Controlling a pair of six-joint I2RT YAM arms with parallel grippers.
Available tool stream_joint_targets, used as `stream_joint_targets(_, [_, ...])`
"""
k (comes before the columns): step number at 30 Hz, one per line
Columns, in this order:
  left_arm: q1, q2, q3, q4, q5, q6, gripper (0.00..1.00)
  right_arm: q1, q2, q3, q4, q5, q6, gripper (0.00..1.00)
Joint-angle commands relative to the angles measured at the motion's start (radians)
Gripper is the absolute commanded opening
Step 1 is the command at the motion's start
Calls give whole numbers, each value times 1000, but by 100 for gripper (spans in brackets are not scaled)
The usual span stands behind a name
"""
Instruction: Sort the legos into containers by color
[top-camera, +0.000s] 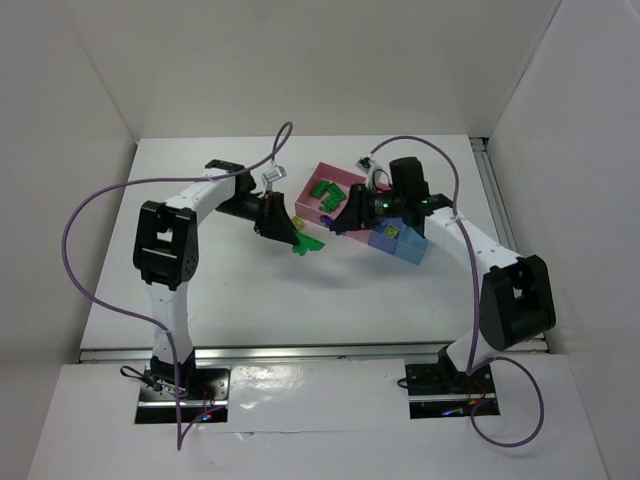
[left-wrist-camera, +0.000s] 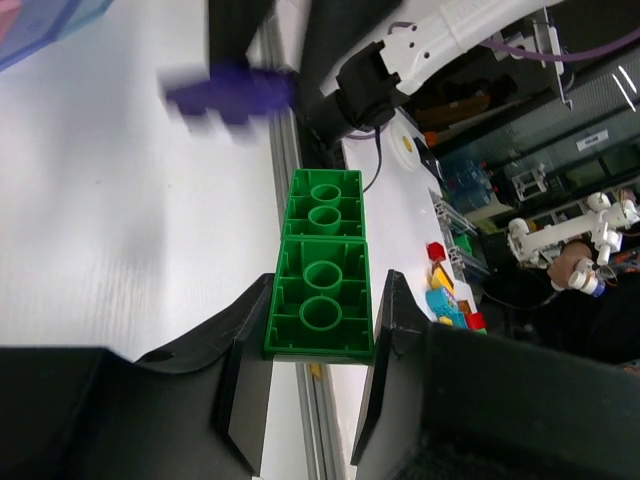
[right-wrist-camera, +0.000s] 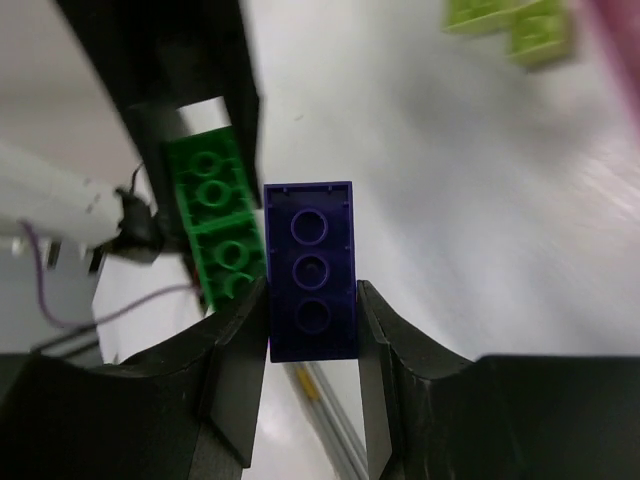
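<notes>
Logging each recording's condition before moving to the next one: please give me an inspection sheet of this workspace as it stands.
Surface: white table, no spills visible.
Job's things: green legos lie in the pink tray; blue trays adjoin it; yellow-green legos show blurred in the right wrist view.
Clutter: nothing seen.
Grippers: left gripper, jaws shut on the held green lego; right gripper, jaws shut on the dark blue lego; tips close together near the pink tray.
Cables: purple cables loop from both arms.
Surroundings: white walls on three sides.
</notes>
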Motion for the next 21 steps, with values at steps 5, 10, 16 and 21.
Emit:
stream_joint_targets(5, [27, -46, -6, -43, 56, 57, 0, -52, -66, -45, 33, 218, 89, 14])
stream_joint_targets(10, [38, -46, -6, -43, 56, 33, 0, -61, -140, -63, -50, 553, 179, 14])
stream_joint_targets(16, [56, -45, 37, -43, 77, -21, 0, -93, -395, -258, -16, 958, 311, 14])
stream_joint_targets(21, [56, 9, 150, -33, 74, -91, 0, -103, -347, -194, -137, 1080, 311, 14])
